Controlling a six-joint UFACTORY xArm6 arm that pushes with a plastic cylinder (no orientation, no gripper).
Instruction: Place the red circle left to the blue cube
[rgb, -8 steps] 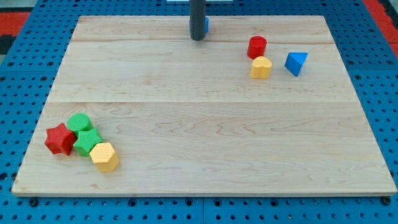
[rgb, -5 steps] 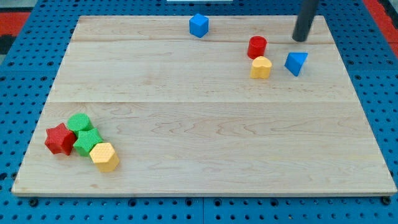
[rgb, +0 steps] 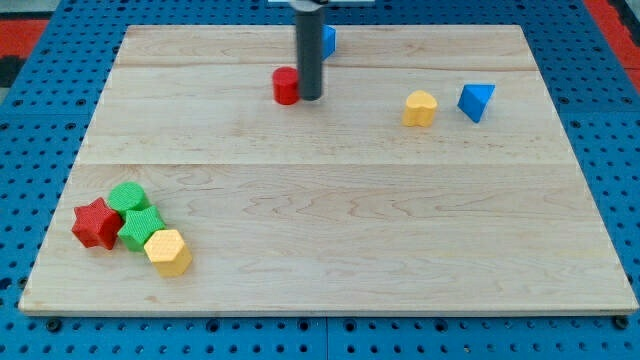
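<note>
The red circle (rgb: 287, 86), a short red cylinder, stands near the view's top centre of the wooden board (rgb: 330, 230). My tip (rgb: 311, 97) touches its right side. The blue cube (rgb: 327, 40) sits just above, at the board's top edge, partly hidden behind my rod. The red circle lies below and left of the blue cube.
A yellow block (rgb: 420, 108) and a blue triangular block (rgb: 476, 101) sit at the upper right. At the lower left a red star (rgb: 96, 223), a green cylinder (rgb: 127, 197), a green block (rgb: 140, 227) and a yellow hexagonal block (rgb: 168, 251) cluster together.
My tip swung from the view's top right to the right side of the red circle. The red circle slid far left, away from the yellow block, to below the blue cube.
</note>
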